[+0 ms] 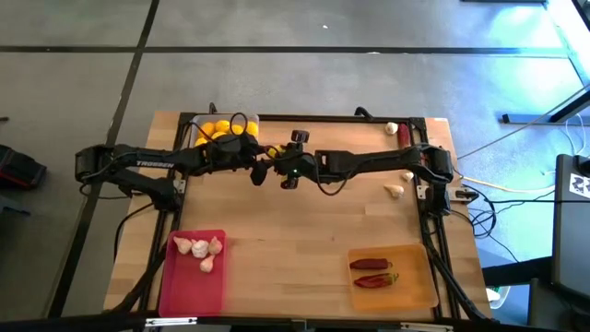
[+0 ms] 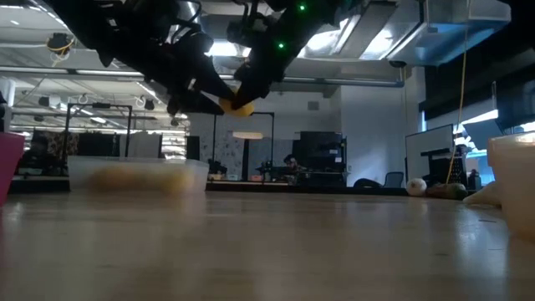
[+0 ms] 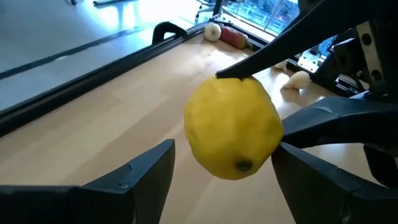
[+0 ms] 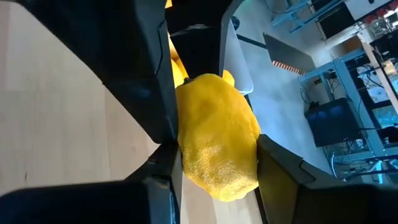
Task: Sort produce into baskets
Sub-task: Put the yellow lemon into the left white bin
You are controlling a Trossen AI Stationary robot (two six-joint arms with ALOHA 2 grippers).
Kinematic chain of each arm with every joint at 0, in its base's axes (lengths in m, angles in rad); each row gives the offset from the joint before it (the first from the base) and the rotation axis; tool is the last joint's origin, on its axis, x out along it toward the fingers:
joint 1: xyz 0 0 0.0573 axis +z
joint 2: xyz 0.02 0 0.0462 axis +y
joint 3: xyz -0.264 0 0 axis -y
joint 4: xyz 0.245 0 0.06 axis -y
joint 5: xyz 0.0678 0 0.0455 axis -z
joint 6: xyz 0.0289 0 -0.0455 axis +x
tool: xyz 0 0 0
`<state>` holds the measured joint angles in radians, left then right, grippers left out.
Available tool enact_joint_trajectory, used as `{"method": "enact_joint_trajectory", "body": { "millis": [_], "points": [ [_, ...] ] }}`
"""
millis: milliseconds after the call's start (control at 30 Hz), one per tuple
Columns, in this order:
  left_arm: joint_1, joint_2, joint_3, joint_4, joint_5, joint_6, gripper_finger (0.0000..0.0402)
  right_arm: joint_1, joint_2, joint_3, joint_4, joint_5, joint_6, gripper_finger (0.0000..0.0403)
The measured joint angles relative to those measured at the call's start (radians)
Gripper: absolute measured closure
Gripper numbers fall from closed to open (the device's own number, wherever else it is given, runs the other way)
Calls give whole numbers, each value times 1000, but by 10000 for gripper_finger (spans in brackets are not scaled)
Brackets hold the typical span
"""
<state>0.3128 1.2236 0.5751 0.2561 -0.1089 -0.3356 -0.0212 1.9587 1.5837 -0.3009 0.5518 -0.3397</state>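
Note:
A yellow lemon (image 3: 233, 127) hangs in the air over the table's far middle, and my right gripper (image 4: 214, 168) is shut on it. My left gripper (image 3: 224, 146) faces it from the left, open, one finger on either side of the same lemon (image 2: 236, 105). The two grippers meet in the high view just right of the clear basket (image 1: 241, 119), which holds several lemons (image 1: 219, 132). A pink-red basket (image 1: 189, 290) at the near left holds garlic bulbs (image 1: 201, 251). An orange basket (image 1: 415, 286) at the near right holds two chili peppers (image 1: 373, 272). My right gripper pinches the lemon's two opposite sides (image 4: 183, 155) between its two fingers. The fingers come from the table's right, slanting down. The lemon is lifted clear of the table. My left gripper has one finger (image 3: 298, 168) close against the lemon; I cannot tell whether it touches.
Loose garlic (image 1: 395, 191) lies on the table at the right. Another bulb (image 1: 392, 128) and a chili pepper (image 1: 403, 135) lie near the far right corner. Bare wood (image 1: 295, 240) lies between the two near baskets.

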Motion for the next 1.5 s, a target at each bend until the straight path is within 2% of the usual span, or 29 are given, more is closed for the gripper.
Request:
{"method": "enact_joint_trajectory", "body": {
  "millis": [233, 400, 567, 1067, 1333, 1500],
  "points": [
    [-17, -10, 0, -6, -16, 10, 137, 5, 0, 2, -14, 40, 26, 268],
    [-17, -40, 5, -24, -23, 9, 136, -15, 2, 2, -55, -22, 71, 268],
    [-18, -53, 4, -32, -20, 9, 136, -19, 2, 2, -50, -26, 80, 267],
    [-28, -55, 4, -34, 6, 21, 138, 20, 3, 0, 79, -20, 19, 267],
    [-44, -54, 4, -32, -5, 49, 200, 20, 3, 0, 80, -20, 29, 254],
    [-44, -53, 4, -32, -3, 76, 216, 21, 3, 0, 71, -18, 72, 204]
  ]
}}
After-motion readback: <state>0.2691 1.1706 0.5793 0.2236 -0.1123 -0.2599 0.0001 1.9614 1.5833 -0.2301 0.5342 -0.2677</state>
